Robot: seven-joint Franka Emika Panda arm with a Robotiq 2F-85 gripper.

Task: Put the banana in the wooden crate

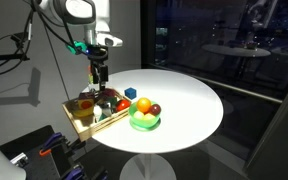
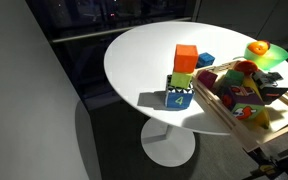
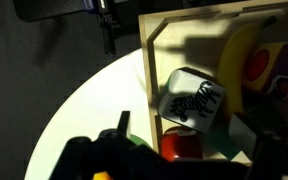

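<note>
The wooden crate (image 1: 83, 126) sits at the table's edge and holds several toys; it also shows in an exterior view (image 2: 227, 117). In the wrist view its light-wood rim (image 3: 150, 80) runs upright through the picture. A curved yellow shape (image 3: 239, 50) lies inside the crate and looks like the banana; part of it is in shadow. My gripper (image 1: 100, 75) hangs just above the crate. In the wrist view its fingers (image 3: 196, 138) are spread apart with nothing between them, over a white zebra block (image 3: 192, 98) and a red piece (image 3: 182, 148).
A bright-green bowl (image 1: 144, 120) with round orange and red fruits stands next to the crate on the round white table (image 1: 184, 100). A blue cube (image 1: 130, 92) lies behind it. A stack of coloured blocks (image 2: 183, 76) stands near the table's edge. The table edge is close to the crate.
</note>
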